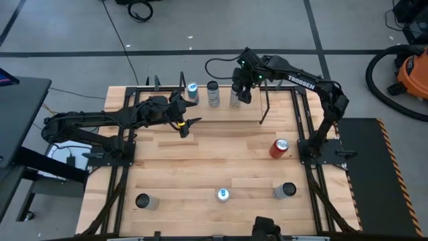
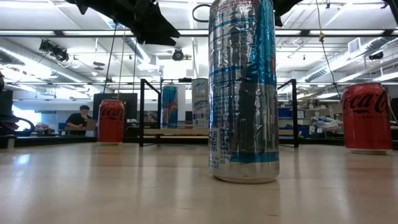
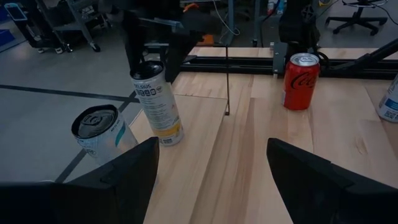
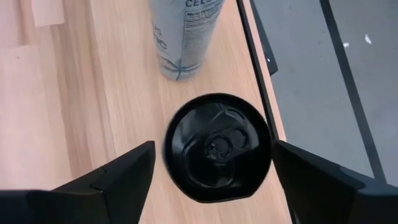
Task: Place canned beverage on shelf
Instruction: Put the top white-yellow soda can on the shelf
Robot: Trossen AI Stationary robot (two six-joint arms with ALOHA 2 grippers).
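Observation:
The shelf is a light wood plank with black rod uprights at the table's far edge. On it stand a blue-topped can, two white cans with black tops. My right gripper is open above the right-hand white can, pointing down. Its fingers stand on either side of the can's top and apart from it. The right-hand white can stands upright on its base beside the other white can. My left gripper is open and empty over the table just in front of the shelf's left end.
Loose cans stand on the table: a red one at the right, and a dark-topped one, a silver-blue one and another dark-topped one near the front edge. A black rod upright stands ahead of my left gripper.

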